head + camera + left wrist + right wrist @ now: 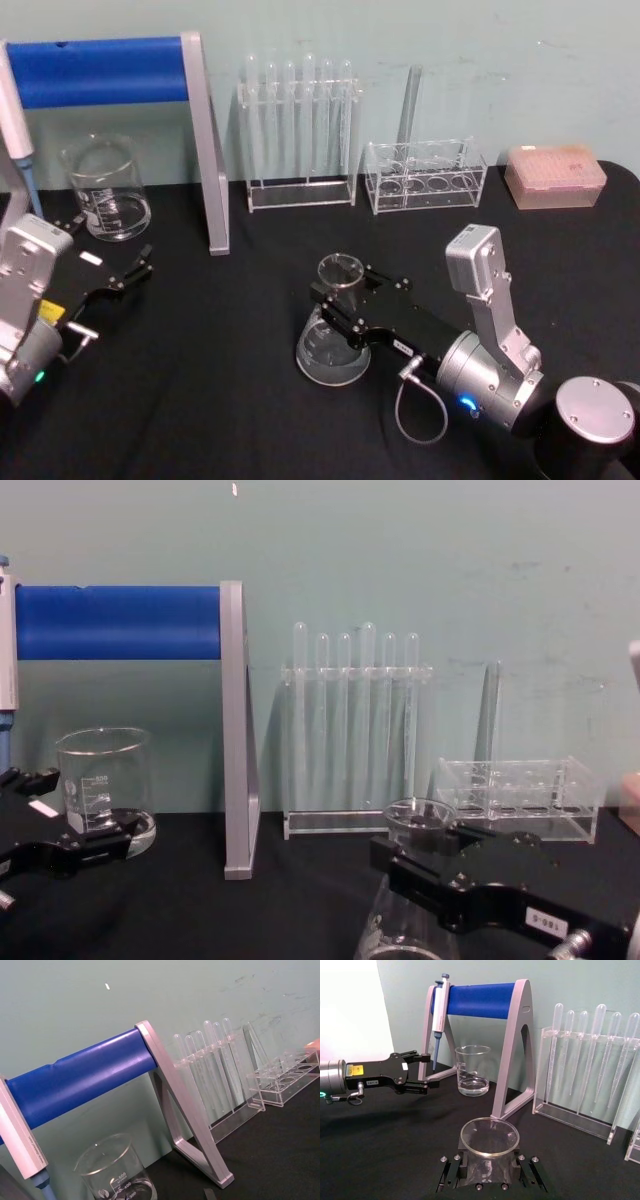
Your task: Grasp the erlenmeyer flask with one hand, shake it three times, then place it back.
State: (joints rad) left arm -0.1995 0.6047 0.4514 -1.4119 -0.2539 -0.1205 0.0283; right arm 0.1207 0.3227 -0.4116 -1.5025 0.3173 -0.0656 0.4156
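Erlenmeyer flask stands on the black table near the middle, in front of the test tube rack, its wide base flat on the cloth. Our right gripper has its jaws on either side of the narrow neck just under the flared rim; in the right wrist view the rim sits centred between the black jaws, which look pressed against the glass. We judge that we are at the release, with the jaws just starting to open. To do this well we want a firm hold below the flare so the rim cannot slip through, then a straight lift before any shaking. We keep the hand clear of the rack and the blue stand. Our left gripper waits with fingers spread near the beaker, well apart from the flask.
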